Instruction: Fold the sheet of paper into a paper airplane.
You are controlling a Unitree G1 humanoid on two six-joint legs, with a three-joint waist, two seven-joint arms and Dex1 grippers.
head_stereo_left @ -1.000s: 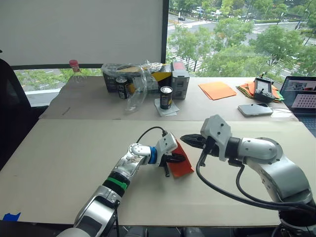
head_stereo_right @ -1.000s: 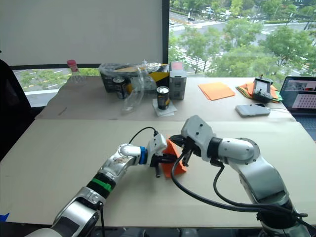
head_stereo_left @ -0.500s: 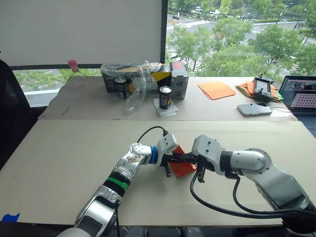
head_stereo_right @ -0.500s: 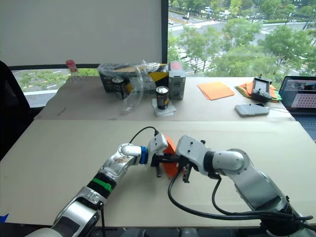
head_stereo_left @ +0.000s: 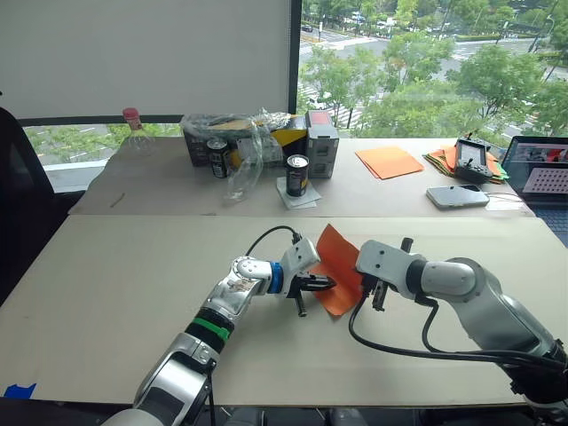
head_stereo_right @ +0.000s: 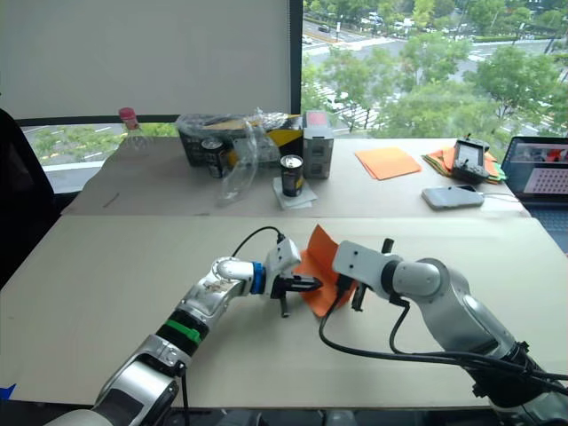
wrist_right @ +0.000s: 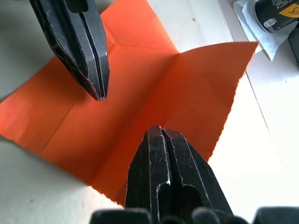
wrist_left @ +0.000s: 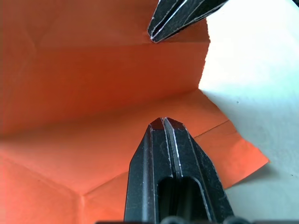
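The sheet of paper (head_stereo_left: 342, 266) is bright orange and creased, and lies half opened on the near table, with one flap standing up toward the far side. My left gripper (head_stereo_left: 324, 284) is shut, its tip resting on the sheet's left part. In the left wrist view its fingertips (wrist_left: 163, 122) sit just above a crease. My right gripper (wrist_right: 156, 128) is shut too, with its tip at the standing flap, off the middle crease. The two tips face each other a short way apart over the paper (wrist_right: 187, 88). I see no paper between either pair of fingers.
The far table holds two cans (head_stereo_left: 299, 175), a box under clear plastic wrap (head_stereo_left: 244, 133), a plastic bottle (head_stereo_left: 135, 124), smooth orange sheets (head_stereo_left: 389, 161), a coloured paper pile (head_stereo_left: 448, 160), a phone (head_stereo_left: 457, 197) and a laptop (head_stereo_left: 543, 173). A dark chair (head_stereo_left: 18, 204) stands at left.
My right gripper has drawn back to the right, and the folded sheet has opened out, one flap now standing up. The left gripper has stayed in place.
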